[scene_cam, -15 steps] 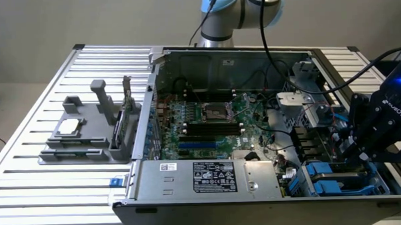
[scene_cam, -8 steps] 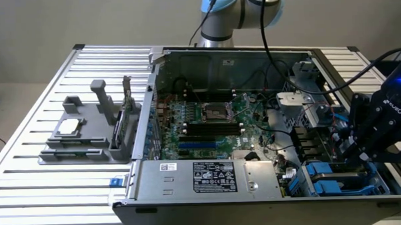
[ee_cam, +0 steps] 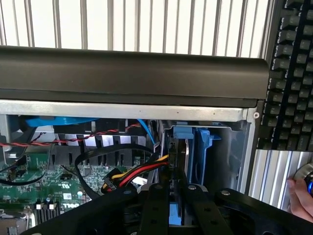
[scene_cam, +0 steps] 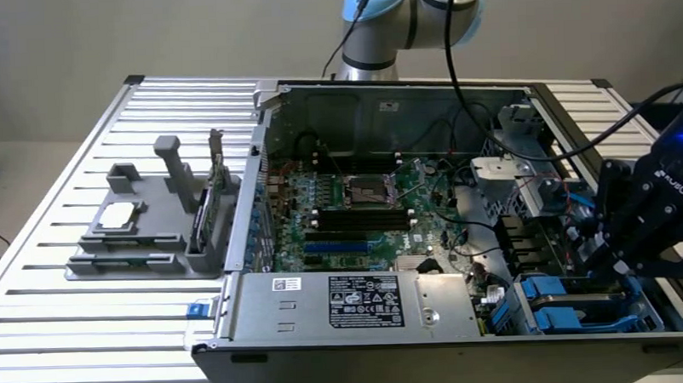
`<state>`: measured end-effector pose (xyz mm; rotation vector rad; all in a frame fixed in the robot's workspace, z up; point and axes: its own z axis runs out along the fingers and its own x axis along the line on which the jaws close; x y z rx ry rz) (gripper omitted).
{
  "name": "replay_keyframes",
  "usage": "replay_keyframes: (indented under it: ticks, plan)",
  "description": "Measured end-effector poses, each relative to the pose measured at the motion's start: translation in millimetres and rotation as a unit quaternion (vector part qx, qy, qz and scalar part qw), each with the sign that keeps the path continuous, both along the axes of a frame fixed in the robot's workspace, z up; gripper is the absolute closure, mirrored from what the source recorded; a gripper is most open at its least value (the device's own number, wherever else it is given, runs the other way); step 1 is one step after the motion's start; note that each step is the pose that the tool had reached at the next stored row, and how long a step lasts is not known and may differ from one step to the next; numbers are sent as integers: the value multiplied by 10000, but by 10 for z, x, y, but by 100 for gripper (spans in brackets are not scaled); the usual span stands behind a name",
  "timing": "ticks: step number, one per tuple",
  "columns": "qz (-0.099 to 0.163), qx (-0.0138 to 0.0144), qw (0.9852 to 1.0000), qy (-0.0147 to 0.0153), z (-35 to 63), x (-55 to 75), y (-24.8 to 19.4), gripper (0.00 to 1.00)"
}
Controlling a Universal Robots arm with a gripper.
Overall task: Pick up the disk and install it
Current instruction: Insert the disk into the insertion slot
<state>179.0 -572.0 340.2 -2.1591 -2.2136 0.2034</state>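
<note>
- A black two-fingered gripper (scene_cam: 602,249) on a Universal Robots arm hangs over the drive bay in a corner of an open black-and-grey computer case (scene_cam: 324,362). That corner is the one nearest the camera on the exterior view's right. The case stands on a slatted aluminium table (scene_cam: 51,338).
- In the wrist view the black fingers (ee_cam: 156,210) are nearly closed at the drive bay, with no disk visible between them. Blue plastic carriers sit in the bay beside them, just inside the case's side wall.
- The task is to pick up the disk and install it. Doing it well probably means keeping the drive upright and square to its slot. The travel should be straight and the grip firm, so the carrier cannot twist.
- A red, yellow and black cable bundle (ee_cam: 142,171) lies just beside the fingers, and snagging it seems the main risk.
- The exterior view supplies the layout:
  - a green motherboard (scene_cam: 354,208) in the case floor;
  - a grey labelled power-supply box (scene_cam: 357,302) along the case's near edge;
  - blue plastic carriers (scene_cam: 550,293) already in the bay;
  - a grey plastic fixture (scene_cam: 139,241) near the table's edge on the exterior view's left.
- The wrist view supplies the close detail: the fingers themselves, a black keyboard (ee_cam: 293,73) on the table beyond the case wall, and a person's hand (ee_cam: 299,198) beside it.
</note>
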Motion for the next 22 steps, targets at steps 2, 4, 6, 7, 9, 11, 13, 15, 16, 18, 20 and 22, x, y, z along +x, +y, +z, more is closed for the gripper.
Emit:
replay_keyframes:
  ticks: [2,4,6,7,9,11,13,15,16,18,20,22]
  plan:
    - [-12,-1,10000,0,1,0,-4,83]
    - [-25,-1,10000,0,0,0,-5,83]
    - [-35,0,10000,0,-1,0,-6,83]
    - [-40,-1,10000,0,-2,0,-6,83]
    - [-50,-1,10000,0,-3,0,-6,83]
    - [-60,-1,10000,0,-5,0,-6,83]
    - [-64,0,10000,0,-8,0,-6,83]
    - [-66,0,10000,0,-11,0,-3,83]
    - [-66,0,10000,0,-11,0,0,83]
    - [-66,1,10000,0,-13,0,11,83]
    - [-66,1,10000,0,-13,0,13,83]
    - [-67,0,10000,0,-13,0,13,83]
